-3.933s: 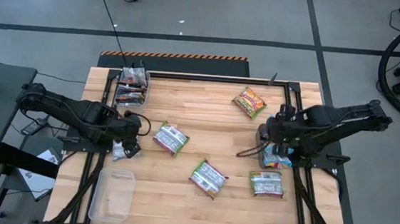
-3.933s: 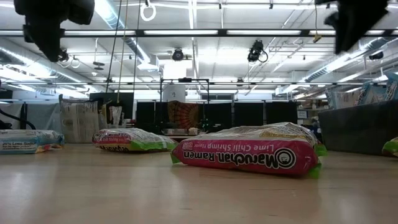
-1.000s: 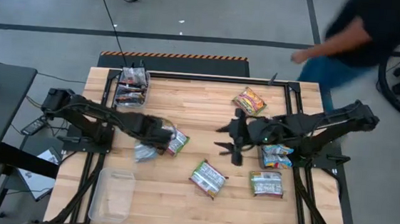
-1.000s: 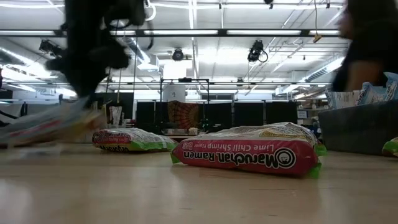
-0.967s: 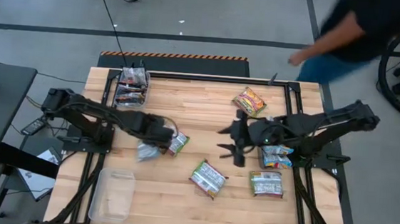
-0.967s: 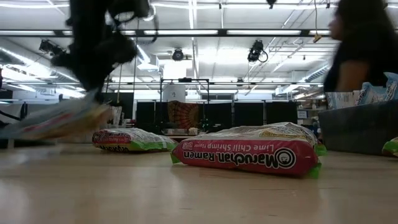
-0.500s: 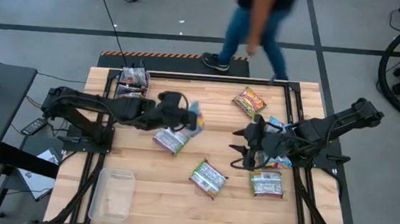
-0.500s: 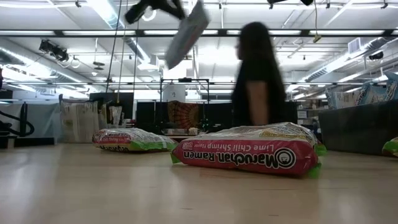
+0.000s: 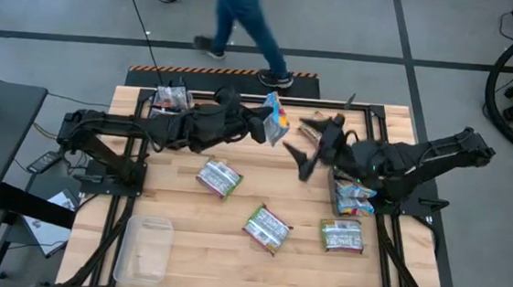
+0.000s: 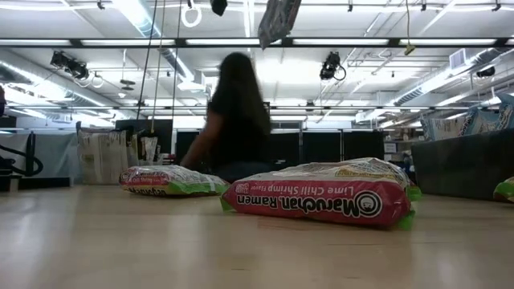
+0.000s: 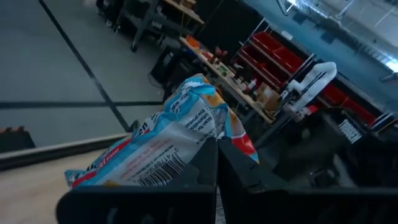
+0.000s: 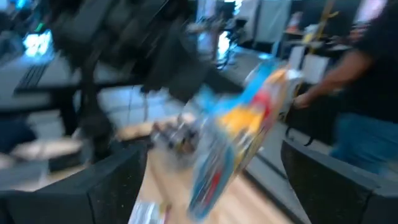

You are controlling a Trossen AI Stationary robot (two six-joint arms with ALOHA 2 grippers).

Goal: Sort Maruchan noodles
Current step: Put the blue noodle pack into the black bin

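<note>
My left gripper reaches across the far side of the table, shut on a blue-white noodle packet held high in the air. The low view shows that packet at the top edge. My right gripper is open just to the packet's right. In the right wrist view its spread fingers stand either side of the blurred packet, without touching it. Three green-white packets lie flat on the table. My left gripper pinches the blue-white packet between its two fingers at one edge, on the side with the barcode. It comes from the table's left. The packet is lifted clear of the table, standing on edge beyond the fingertips.
A bin of dark packets stands at the far left corner and a clear bin at the near left. A bin with blue packets sits under my right arm. A person walks past the far edge.
My left gripper has carried the blue-white packet from low over the table's left-middle up and toward the far edge and right. My right gripper, open throughout, has swung toward the far edge, up to the packet. A person has walked leftward behind the table.
</note>
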